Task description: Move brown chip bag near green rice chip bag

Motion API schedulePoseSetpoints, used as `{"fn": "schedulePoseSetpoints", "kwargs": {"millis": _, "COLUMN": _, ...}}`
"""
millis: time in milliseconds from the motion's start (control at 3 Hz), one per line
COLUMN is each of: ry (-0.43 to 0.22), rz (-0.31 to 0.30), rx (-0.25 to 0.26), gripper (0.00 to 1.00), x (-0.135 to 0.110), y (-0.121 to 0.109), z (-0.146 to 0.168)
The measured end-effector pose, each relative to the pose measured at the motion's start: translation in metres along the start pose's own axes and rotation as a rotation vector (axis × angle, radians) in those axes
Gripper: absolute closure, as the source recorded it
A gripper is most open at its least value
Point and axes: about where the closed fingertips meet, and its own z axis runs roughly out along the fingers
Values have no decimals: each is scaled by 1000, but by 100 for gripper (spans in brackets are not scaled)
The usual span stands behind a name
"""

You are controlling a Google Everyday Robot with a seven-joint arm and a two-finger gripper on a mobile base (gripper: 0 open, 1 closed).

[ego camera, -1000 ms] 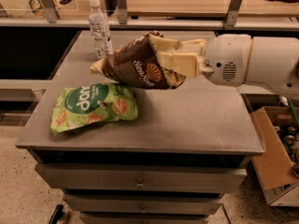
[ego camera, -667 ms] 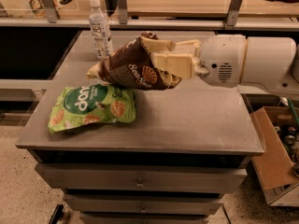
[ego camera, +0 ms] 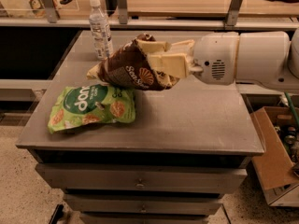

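My gripper [ego camera: 156, 59] reaches in from the right on a white arm and is opening around the brown chip bag [ego camera: 128, 70]. The bag is glossy dark brown with a cream end, white script and a shell mark. It hangs tilted in the air over the middle of the grey cabinet top [ego camera: 187, 118]. The green rice chip bag [ego camera: 91, 107] lies flat on the front left of the top. The brown bag's cream end hovers just above the green bag's far edge.
A clear plastic water bottle [ego camera: 100, 28] stands at the back left of the top. A cardboard box [ego camera: 275, 157] with items sits on the floor to the right. Drawers run below the top's front edge. A wooden shelf with metal posts lies behind.
My gripper has carried the brown chip bag a little left, closer to the green rice chip bag. The green bag has shifted slightly left; the bottle has stayed put.
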Motion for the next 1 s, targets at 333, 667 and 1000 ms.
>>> {"fn": "schedulePoseSetpoints", "kwargs": {"millis": 333, "ry": 2, "rz": 3, "rx": -2, "gripper": 38, "x": -1, "y": 1, "z": 1}}
{"fn": "schedulePoseSetpoints", "kwargs": {"millis": 667, "ry": 4, "rz": 1, "rx": -5, "gripper": 14, "x": -1, "y": 3, "z": 3}}
{"fn": "schedulePoseSetpoints", "kwargs": {"millis": 1000, "ry": 6, "rz": -2, "rx": -8, "gripper": 0, "x": -2, "y": 5, "z": 5}}
